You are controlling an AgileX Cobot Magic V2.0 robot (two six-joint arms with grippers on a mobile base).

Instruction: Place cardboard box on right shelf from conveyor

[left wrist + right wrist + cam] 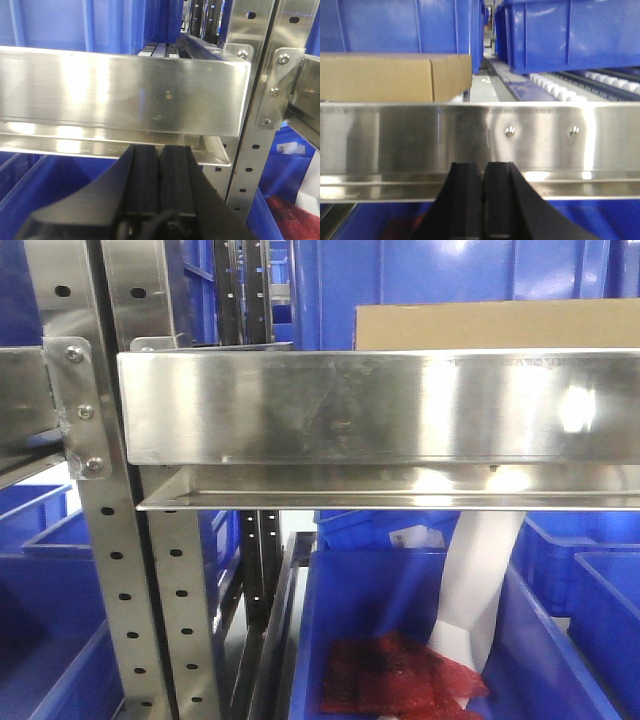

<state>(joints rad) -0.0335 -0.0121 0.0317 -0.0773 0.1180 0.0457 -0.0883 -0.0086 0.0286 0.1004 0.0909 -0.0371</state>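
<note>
- The left end effector (160, 175) is seen clenched on nothing, its black fingers pressed together just below the steel lip.
- The right end effector (483, 200) is likewise clenched and empty.
- The cardboard box (395, 77) is seen resting on the right shelf (380, 405), behind its reflective lip.
- Perforated uprights (110, 570) and blue bins (400, 630) are seen around the shelf.
</note>
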